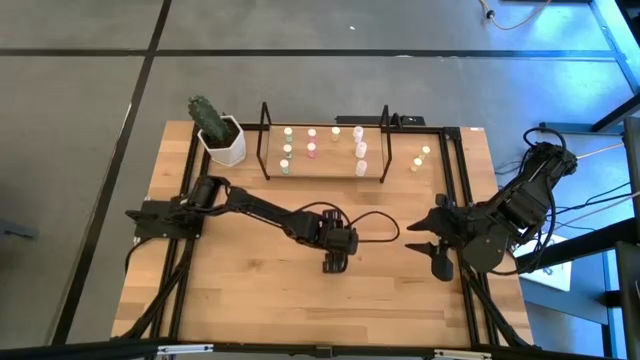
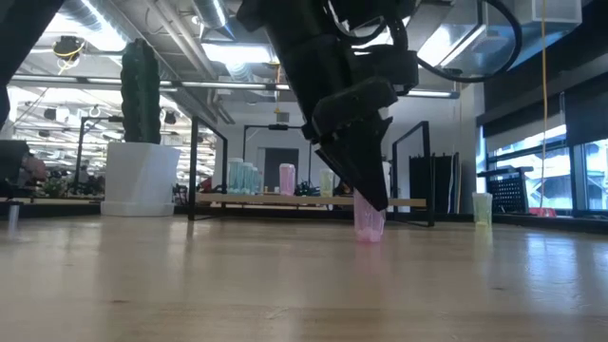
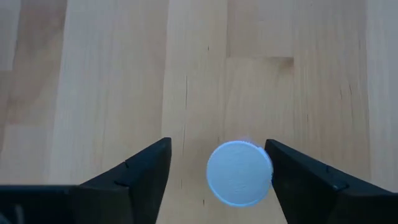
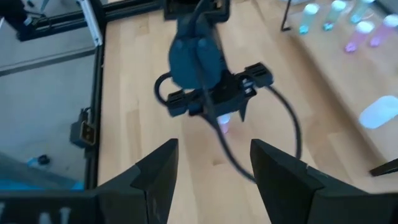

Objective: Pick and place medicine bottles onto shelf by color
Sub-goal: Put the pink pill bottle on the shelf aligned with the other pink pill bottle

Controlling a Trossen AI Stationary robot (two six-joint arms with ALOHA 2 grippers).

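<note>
Behind the spread left gripper (image 1: 335,263) straddling a pink bottle (image 2: 369,220), the shelf (image 1: 324,172) stands unobstructed.

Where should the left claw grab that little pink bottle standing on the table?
Probably from straight above, around its round body just below the cap. The bottle stands upright, and the left gripper is open with one finger on each side of it, one close to the cap.

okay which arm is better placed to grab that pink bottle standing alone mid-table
The left. Its tool is already down over the pink bottle, open, with a finger on each side. The right tool hangs open near the table's right rail, well away from the bottle.
</note>
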